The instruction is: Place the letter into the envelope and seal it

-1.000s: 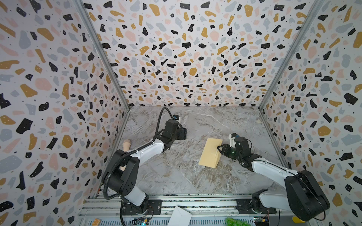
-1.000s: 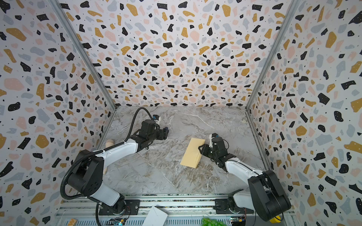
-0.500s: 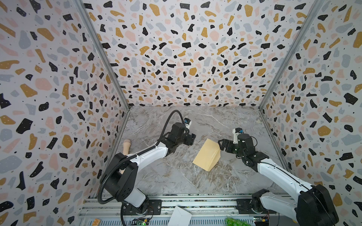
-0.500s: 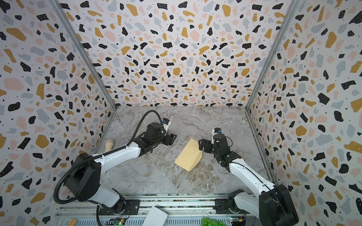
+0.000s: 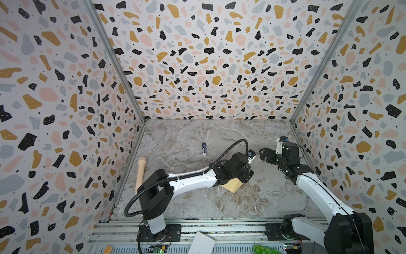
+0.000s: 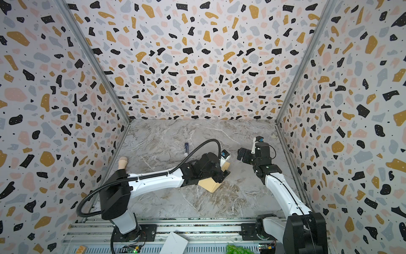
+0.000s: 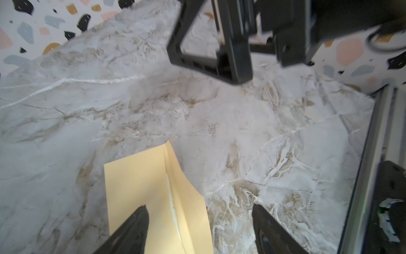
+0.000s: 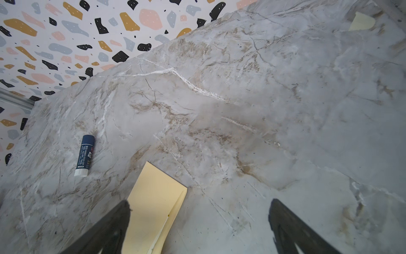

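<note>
Both top views look down from high above the front rail, over the arm bases, toward the back wall, and take in the whole table [image 5: 197, 204] from almost the same spot. The left wrist camera sits close over the table and looks past the left gripper [image 7: 198, 206] toward the right-hand wall. The right wrist camera, equally near, looks past the right gripper [image 8: 200, 201] toward the far left corner. All four views share the envelope [image 5: 232, 187] [image 6: 208, 185] [image 7: 153, 187] [image 8: 153, 198]

tan envelope [image 7: 149, 187], marbled table [image 5: 197, 204], apparently navy tube [image 5: 204, 148]
</note>
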Robot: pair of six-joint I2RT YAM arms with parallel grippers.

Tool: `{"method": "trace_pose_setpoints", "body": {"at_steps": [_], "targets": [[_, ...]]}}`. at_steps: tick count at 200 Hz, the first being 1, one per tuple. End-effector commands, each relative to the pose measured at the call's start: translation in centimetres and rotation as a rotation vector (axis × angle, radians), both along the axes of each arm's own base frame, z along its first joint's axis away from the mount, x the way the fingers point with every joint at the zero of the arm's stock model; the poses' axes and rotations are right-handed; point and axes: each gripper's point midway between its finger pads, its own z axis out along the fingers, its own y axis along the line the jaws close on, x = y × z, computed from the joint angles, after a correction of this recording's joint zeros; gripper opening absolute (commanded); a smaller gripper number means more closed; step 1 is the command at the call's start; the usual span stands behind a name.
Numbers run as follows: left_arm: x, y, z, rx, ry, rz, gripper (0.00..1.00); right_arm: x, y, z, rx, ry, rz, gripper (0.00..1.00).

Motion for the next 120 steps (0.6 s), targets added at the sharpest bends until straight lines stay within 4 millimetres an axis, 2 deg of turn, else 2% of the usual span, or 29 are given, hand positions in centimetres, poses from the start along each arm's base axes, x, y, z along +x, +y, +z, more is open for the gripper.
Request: {"method": "trace_pose_setpoints", "body": {"at_steps": [1, 21, 45, 67, 82, 120], "targets": [[0.9, 0.5, -2.9, 0.115, -0.009, 0.083, 0.74, -0.1, -0.5, 2.3, 0.001, -0.047, 0.009, 0.99], [0.8, -0.4, -4.7, 0.154, -0.001, 0.080, 0.73, -0.1, -0.9, 2.4, 0.009, -0.054, 0.004, 0.99], [1.7, -0.1, -6.9, 0.225, -0.021, 0.122, 0.68, -0.2, -0.9, 2.5, 0.022, -0.057, 0.012, 0.99], [2.4, 0.1, -8.1, 0.257, -0.048, 0.147, 0.53, -0.3, -0.6, 2.4, 0.042, -0.062, 0.024, 0.99], [2.4, -0.1, -8.9, 0.271, -0.047, 0.137, 0.38, -0.3, -0.5, 2.3, 0.046, -0.061, 0.028, 0.99], [2.3, -0.9, -9.1, 0.269, -0.057, 0.093, 0.01, -0.5, -0.4, 2.2, 0.048, -0.060, 0.038, 0.99]]}}
